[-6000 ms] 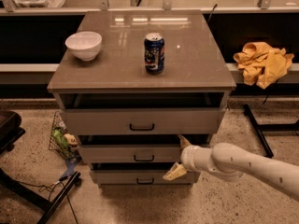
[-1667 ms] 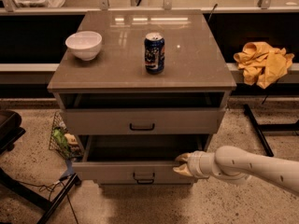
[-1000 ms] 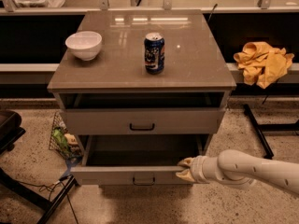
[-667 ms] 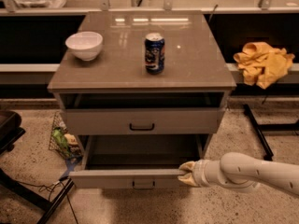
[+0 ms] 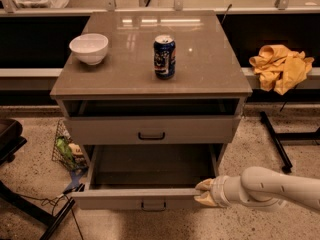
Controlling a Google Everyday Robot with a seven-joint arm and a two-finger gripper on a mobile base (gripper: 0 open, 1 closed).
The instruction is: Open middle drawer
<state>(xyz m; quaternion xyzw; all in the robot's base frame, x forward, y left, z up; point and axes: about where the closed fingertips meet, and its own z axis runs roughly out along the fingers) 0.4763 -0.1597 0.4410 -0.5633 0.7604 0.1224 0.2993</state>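
**Middle drawer out, gripper at its right corner**

The drawer [image 5: 145, 176] is seen drawn well out of the cabinet [image 5: 150, 91], its grey inside open to view. The gripper [image 5: 205, 194] is found low on the right, set against the top edge of the drawer front at its right end, with the arm reaching in from the right. Whether that edge is clamped or merely hooked cannot be told. The front's long axis is laid side to side, and the handle [image 5: 153, 204] sits mid-front, well apart from the gripper. Any further pull would be judged off-centre; little more travel looks needed.
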